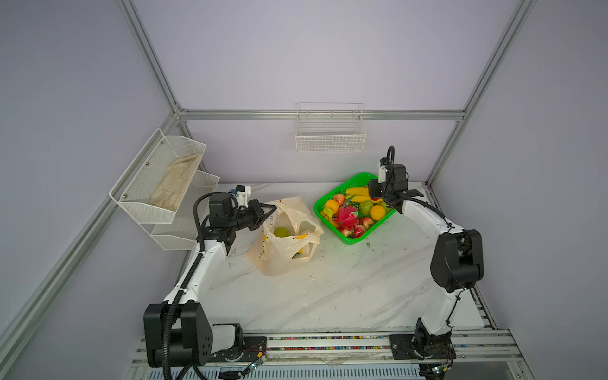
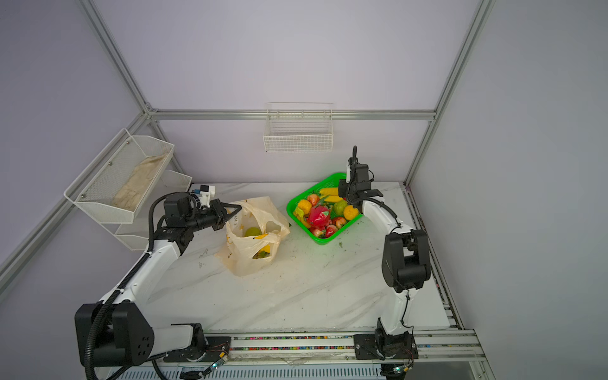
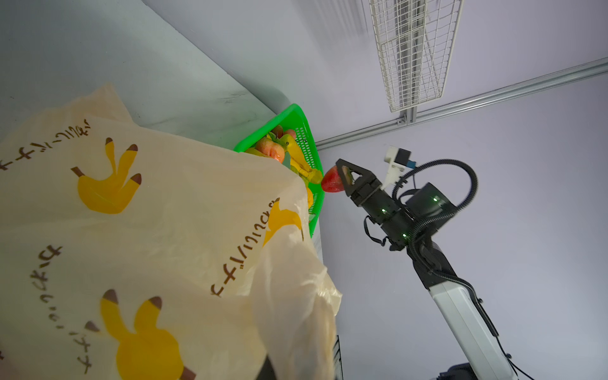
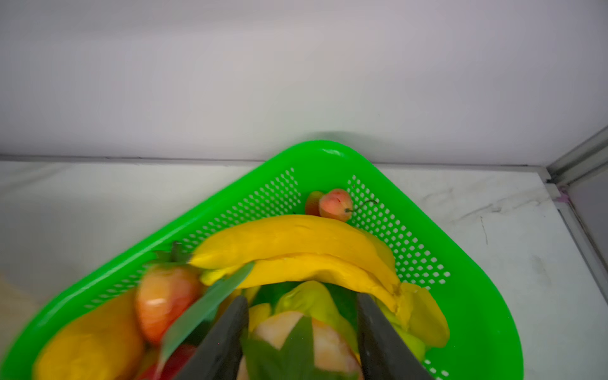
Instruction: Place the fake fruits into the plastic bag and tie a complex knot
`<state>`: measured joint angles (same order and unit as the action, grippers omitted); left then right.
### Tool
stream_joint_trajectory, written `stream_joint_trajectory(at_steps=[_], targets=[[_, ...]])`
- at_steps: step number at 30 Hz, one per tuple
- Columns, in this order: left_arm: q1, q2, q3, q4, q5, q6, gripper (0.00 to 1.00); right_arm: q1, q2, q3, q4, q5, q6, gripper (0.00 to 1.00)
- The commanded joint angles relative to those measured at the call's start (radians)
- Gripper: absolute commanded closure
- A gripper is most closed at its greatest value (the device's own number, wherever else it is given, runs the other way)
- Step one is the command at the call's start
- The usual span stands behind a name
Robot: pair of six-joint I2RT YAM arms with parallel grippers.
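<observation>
Marbled tabletop (image 1: 329,289) bearing plastic bag (image 1: 286,253), lilac walls (image 1: 296,49), aluminium frame (image 1: 263,114), wire basket (image 1: 330,138)

Black left gripper (image 1: 272,208) level, pinched on cream plastic bag (image 1: 284,255) rim. Black right gripper (image 3: 342,179) angled down, clamping red plastic strawberry (image 3: 331,182).

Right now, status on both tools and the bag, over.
Left tool shut on plastic bag rim, mouth open. Right tool shut on strawberry over green basket. Nothing between basket and bag.
</observation>
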<state>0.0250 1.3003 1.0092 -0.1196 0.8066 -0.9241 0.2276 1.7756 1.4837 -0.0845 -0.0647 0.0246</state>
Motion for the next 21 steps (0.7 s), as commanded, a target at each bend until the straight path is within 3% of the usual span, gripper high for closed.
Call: stream_joint_trajectory(at_steps=[1,6,11,15,21], targets=[[0.000,-0.004,-0.032,0.041,0.013,0.001,1.00,0.095,-0.133,-0.123,0.154,-0.168,0.055,0.65],[0.000,-0.001,-0.032,0.041,0.015,0.000,1.00,0.270,-0.267,-0.254,0.269,-0.301,0.065,0.65],[-0.001,-0.003,-0.033,0.042,0.013,0.000,1.00,0.431,-0.305,-0.309,0.385,-0.427,0.105,0.65],[-0.002,-0.001,-0.032,0.041,0.014,-0.001,1.00,0.545,-0.251,-0.305,0.427,-0.415,0.105,0.65],[-0.002,-0.001,-0.032,0.041,0.018,-0.004,1.00,0.644,-0.123,-0.275,0.449,-0.343,0.010,0.65]])
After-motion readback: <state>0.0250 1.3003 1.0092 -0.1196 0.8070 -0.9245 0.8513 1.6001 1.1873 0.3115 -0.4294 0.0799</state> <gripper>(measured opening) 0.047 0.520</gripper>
